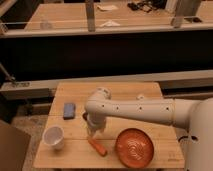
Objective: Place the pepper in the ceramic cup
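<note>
— On the wooden surface [125, 91], near its front edge, the pepper [97, 146] lies flat, between the white cup [53, 137] and the orange bowl [135, 147]. It isn't in the cup yet.
— And the gripper [94, 131]?
— Pointing down, right at the pepper's far end, just behind it from where we stand. Whether it is apart or together I can't tell from here. It doesn't look to be carrying the pepper, though.
— So the job in hand is the pick-up, I'd say.
— I think so. The pepper lies slanted, so the gripper would do well to turn across its width, come down over the thick middle and close gently. A pinch at the tapered tip could let it slip out.
— Then across to the cup?
— Yes, lifting well clear of the rim first. The cup looks narrow and light, and a nudge might tip it.
</note>
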